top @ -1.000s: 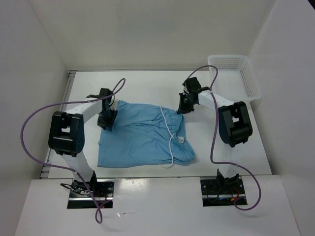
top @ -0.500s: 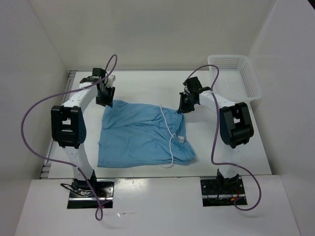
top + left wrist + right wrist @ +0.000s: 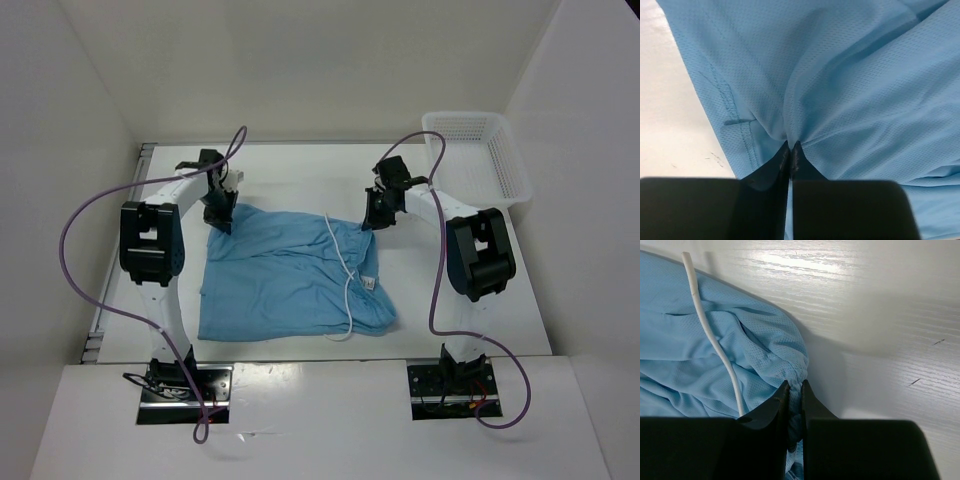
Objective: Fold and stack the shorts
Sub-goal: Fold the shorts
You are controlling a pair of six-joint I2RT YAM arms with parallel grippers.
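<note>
The light blue shorts (image 3: 290, 275) lie spread on the white table, with a white drawstring (image 3: 345, 270) running down their right side. My left gripper (image 3: 222, 215) is shut on the shorts' far left corner; the left wrist view shows the fabric (image 3: 840, 90) pinched between the jaws (image 3: 790, 146). My right gripper (image 3: 370, 222) is shut on the far right corner by the waistband; the right wrist view shows bunched fabric (image 3: 765, 350) between the jaws (image 3: 795, 386), with the drawstring (image 3: 710, 335) beside them.
A white mesh basket (image 3: 478, 155) stands at the back right of the table. White walls close in the table on the left, back and right. Bare table (image 3: 300, 175) lies behind the shorts.
My left gripper moved out just past the shorts' far left edge, then came back onto the shorts' far left corner. The right gripper has stayed put.
</note>
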